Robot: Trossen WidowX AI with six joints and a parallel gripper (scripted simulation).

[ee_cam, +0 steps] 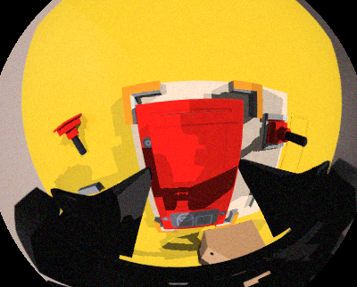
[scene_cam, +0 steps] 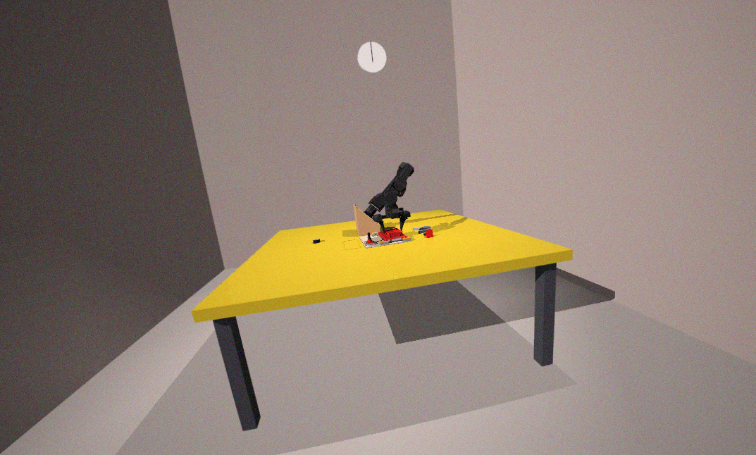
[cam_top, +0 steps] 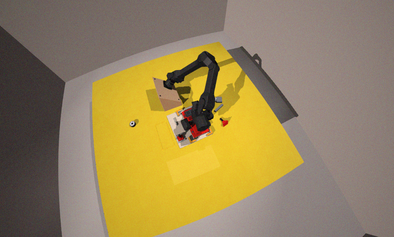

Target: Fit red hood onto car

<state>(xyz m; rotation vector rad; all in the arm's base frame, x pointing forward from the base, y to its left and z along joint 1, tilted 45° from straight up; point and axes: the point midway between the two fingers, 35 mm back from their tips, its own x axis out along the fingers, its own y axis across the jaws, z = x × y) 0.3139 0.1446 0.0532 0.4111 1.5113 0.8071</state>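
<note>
Spanning the hood (cam_top: 200,132) (scene_cam: 392,233) (ee_cam: 190,147), the pincer (cam_top: 200,116) (scene_cam: 392,229) (ee_cam: 196,168) stands wide open, one fingertip beside each flank. It grips nothing; whether a tip brushes the shell I cannot tell. The hood lies over the chassis in the jig (cam_top: 180,146) (scene_cam: 367,246) (ee_cam: 190,89) on the table (cam_top: 151,182) (scene_cam: 323,265) (ee_cam: 188,40), its long axis running across the line between the fingertips. The pegs are out of sight, so full seating stays unproven. The likely next move, for the single arm, is straight up, since sideways drift could nudge the shell.
</note>
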